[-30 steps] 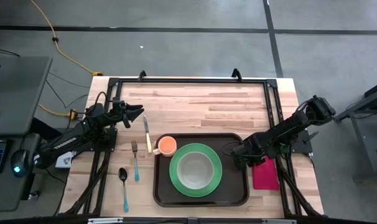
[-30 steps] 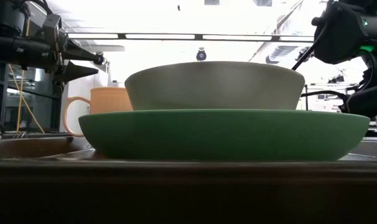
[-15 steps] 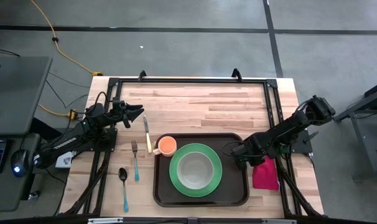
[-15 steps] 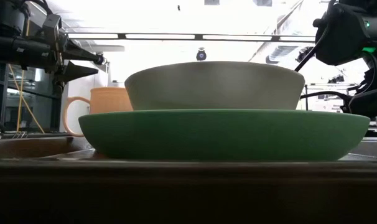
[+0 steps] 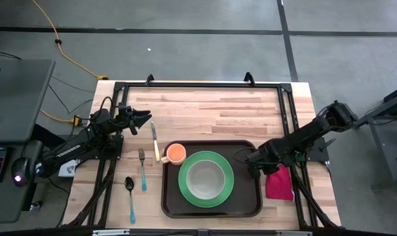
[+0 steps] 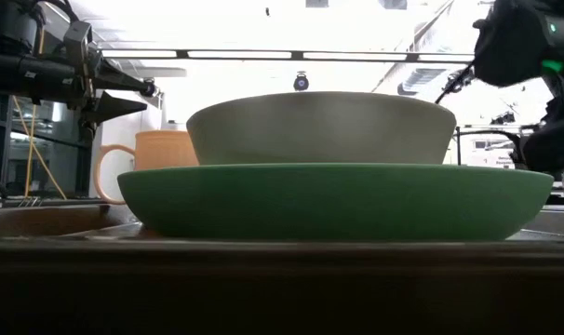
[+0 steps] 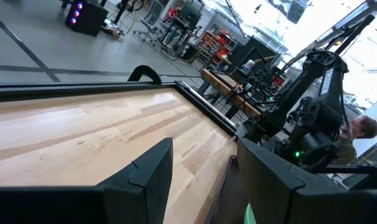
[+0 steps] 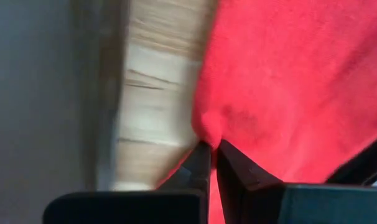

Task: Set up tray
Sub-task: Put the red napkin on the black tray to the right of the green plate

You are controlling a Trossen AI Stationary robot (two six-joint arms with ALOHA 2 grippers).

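Wooden table point(image 5: 205, 111) — my right gripper point(image 5: 263, 166) pinching napkin point(image 5: 280, 183) beside tray point(image 5: 212, 208); thin fold may slip. Left gripper point(image 5: 143, 119) open, beyond tray.

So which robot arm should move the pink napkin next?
The right arm. Its right claw is already pinched shut on the napkin beside the tray. The left claw waits open, far across the table.

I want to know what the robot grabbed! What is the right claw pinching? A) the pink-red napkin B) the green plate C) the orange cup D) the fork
A: the right wrist view shows the right claw shut on a fold of the napkin, beside the tray.
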